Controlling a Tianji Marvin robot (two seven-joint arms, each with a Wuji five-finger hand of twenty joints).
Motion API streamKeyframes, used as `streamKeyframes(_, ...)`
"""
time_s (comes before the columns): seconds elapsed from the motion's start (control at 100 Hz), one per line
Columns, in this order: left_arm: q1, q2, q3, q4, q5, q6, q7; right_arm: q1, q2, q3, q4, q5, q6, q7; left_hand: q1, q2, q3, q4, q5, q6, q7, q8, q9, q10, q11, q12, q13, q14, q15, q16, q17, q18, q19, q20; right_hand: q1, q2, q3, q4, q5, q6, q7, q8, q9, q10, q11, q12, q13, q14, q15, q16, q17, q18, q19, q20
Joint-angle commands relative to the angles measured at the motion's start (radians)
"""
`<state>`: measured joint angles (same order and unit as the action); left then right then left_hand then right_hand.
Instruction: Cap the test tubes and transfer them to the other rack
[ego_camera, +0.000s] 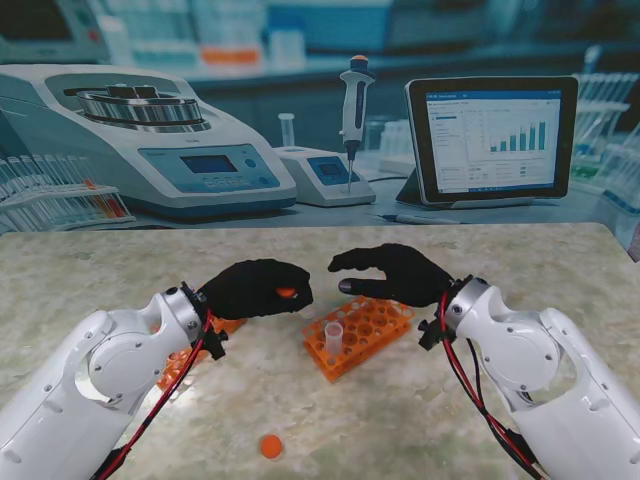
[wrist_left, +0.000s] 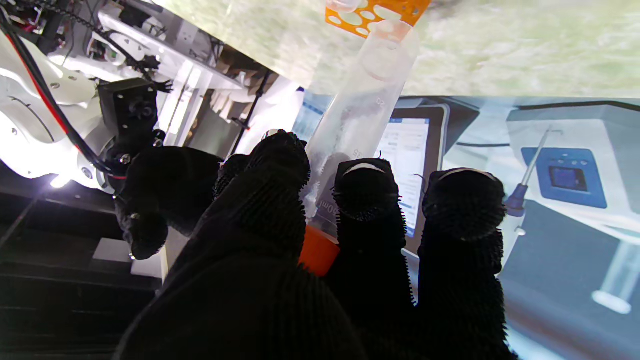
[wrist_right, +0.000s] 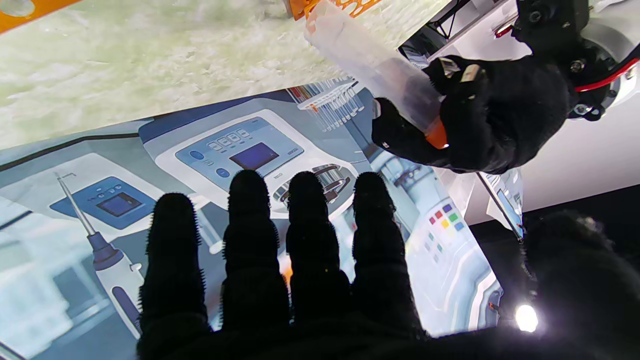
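My left hand (ego_camera: 255, 288) is shut on a clear test tube (wrist_left: 360, 110) with an orange cap (wrist_left: 317, 250) on its end; the cap (ego_camera: 287, 293) peeks out between the fingers. The right wrist view shows that hand (wrist_right: 475, 120) gripping the capped tube (wrist_right: 370, 65). My right hand (ego_camera: 395, 272) hovers open, fingers (wrist_right: 312, 235) spread, over the orange rack (ego_camera: 375, 325) in the middle. One uncapped tube (ego_camera: 333, 335) stands upright in that rack's near-left corner. A second orange rack (ego_camera: 190, 358) lies mostly hidden under my left wrist.
A loose orange cap (ego_camera: 271, 446) lies on the marble table (ego_camera: 120, 270), nearer to me than the middle rack. The backdrop behind the table shows a printed lab scene with a centrifuge, pipette and tablet.
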<state>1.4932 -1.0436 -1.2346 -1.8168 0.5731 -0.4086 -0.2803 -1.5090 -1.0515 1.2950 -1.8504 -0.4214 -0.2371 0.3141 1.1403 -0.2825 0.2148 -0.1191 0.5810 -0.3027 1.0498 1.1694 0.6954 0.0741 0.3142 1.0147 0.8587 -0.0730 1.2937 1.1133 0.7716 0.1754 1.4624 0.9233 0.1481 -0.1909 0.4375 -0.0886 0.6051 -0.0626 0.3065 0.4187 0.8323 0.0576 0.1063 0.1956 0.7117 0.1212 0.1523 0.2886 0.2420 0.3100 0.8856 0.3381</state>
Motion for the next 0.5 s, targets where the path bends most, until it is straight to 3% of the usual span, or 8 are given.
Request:
streamKeyframes(0.0,0.005,0.006,-0.009,0.01,0.004,0.008,-0.007,0.013,0.004,-0.006,-0.01,0.006,0.008,0.02,0.151,0.196,0.338,0.076,0.103,0.112,0.218,0.056,0.171,-0.07,0.451,0.087,-0.011,-0.101,0.0,0.016,-0.001,0.013,-0.001,0.055,-0.012,-0.015,-0.012,-0.021,0.0,-0.032,0.016,0.016,-0.003,-0.033,0.006,0.008,-0.026,-0.026,-0.013,-0.018,-0.018,0.012,-0.006,-0.021)
streamKeyframes(0.49,0.027,0.006,-0.069,0.059,0.031,0.012,0.001,0.137,0.036,-0.07,-0.003,0.034,0.068,0.203,0.151,0.195,0.34,0.075,0.106,0.114,0.22,0.056,0.17,-0.066,0.453,0.088,-0.014,-0.093,0.002,0.024,-0.013,0.02,0.003,0.061,0.015,-0.028,-0.013,-0.024,0.026,-0.088,0.04,0.036,0.001,-0.043,0.006,0.015,-0.036,-0.033,-0.019,-0.021,-0.062,0.022,-0.038,-0.033)
